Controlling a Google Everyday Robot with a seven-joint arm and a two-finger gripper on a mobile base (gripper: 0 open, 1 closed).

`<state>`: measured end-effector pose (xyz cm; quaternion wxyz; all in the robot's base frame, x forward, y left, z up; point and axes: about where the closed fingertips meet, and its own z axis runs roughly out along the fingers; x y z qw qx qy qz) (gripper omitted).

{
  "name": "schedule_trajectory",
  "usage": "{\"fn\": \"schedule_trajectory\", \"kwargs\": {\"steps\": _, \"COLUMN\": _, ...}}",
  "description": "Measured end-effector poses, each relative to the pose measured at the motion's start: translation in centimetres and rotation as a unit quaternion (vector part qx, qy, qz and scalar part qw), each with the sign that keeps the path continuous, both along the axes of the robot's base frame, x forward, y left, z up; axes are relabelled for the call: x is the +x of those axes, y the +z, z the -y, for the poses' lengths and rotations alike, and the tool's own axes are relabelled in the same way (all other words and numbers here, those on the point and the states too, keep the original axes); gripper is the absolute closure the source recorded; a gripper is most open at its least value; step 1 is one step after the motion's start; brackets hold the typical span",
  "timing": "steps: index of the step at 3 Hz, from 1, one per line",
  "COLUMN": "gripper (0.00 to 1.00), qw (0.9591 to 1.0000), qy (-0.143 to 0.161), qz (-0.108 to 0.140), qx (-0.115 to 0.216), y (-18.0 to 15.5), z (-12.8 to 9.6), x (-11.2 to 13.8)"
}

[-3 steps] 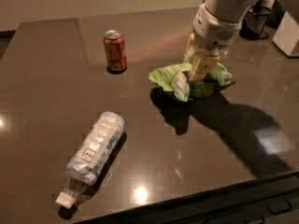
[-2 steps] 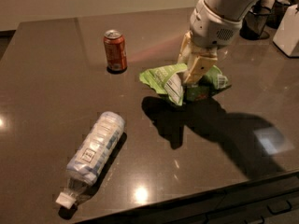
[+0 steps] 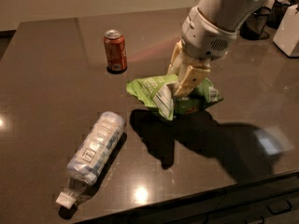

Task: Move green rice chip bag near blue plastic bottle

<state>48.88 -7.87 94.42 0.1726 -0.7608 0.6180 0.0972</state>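
Observation:
The green rice chip bag (image 3: 161,94), crumpled bright green with white label panels, hangs in my gripper (image 3: 181,82) a little above the dark table, casting a shadow below it. The gripper's cream fingers (image 3: 190,76) are shut on the bag's middle. The blue plastic bottle (image 3: 95,149) lies on its side at the front left, its white cap pointing toward the front edge. The bag is to the right of and behind the bottle, with a gap between them.
An orange-red soda can (image 3: 115,50) stands upright at the back left. A white appliance (image 3: 288,29) and a dark object (image 3: 261,20) stand at the back right. The table's front edge (image 3: 196,200) runs close below the bottle.
My gripper has carried the green bag to the left and toward the front, closer to the bottle. The bottle and can have not moved.

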Motion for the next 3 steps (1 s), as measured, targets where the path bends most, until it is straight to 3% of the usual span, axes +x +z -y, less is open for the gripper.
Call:
{"fn": "schedule_trajectory", "kwargs": {"steps": 1, "gripper": 1.00, "qw": 0.9999, "qy": 0.001, "qz": -0.013, "qx": 0.006, "y": -1.2, "z": -1.0, "x": -1.0}}
{"fn": "schedule_trajectory", "kwargs": {"steps": 2, "gripper": 0.83, "qw": 0.9997, "qy": -0.007, "qz": -0.021, "qx": 0.006, "y": -2.3, "z": -1.3, "x": -1.3}}
{"fn": "schedule_trajectory", "kwargs": {"steps": 3, "gripper": 0.59, "qw": 0.9994, "qy": -0.013, "qz": -0.029, "qx": 0.013, "y": -2.9, "z": -1.9, "x": -1.6}}
